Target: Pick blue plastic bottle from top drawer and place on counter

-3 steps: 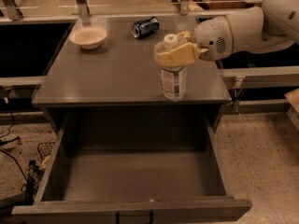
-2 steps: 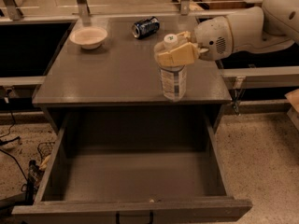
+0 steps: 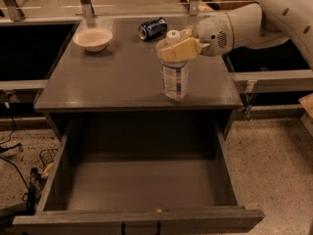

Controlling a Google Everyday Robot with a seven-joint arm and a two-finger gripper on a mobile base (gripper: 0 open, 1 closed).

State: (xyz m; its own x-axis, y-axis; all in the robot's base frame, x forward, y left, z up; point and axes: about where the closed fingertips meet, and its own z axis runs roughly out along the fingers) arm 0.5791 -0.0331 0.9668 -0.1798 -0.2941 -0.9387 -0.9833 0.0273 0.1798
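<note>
The blue plastic bottle [image 3: 174, 80], clear with a white cap and a pale label, stands upright on the counter [image 3: 112, 82] near its front edge, right of the middle. My gripper [image 3: 177, 49], with tan fingers [image 3: 182, 50], reaches in from the right and is shut around the bottle's neck just below the cap. The top drawer [image 3: 142, 190] is pulled fully open below the counter, and nothing shows inside it. A small dark handle shows on its front panel.
A dark blue soda can [image 3: 152, 28] lies on its side at the back of the counter. A pale bowl [image 3: 93, 38] stands at the back left. My white arm [image 3: 254, 23] spans the right side. Cables and a small basket [image 3: 46, 158] lie on the floor at left.
My gripper and the bottle in it have shifted slightly to the left over the counter. The can, the bowl and the drawer have not moved.
</note>
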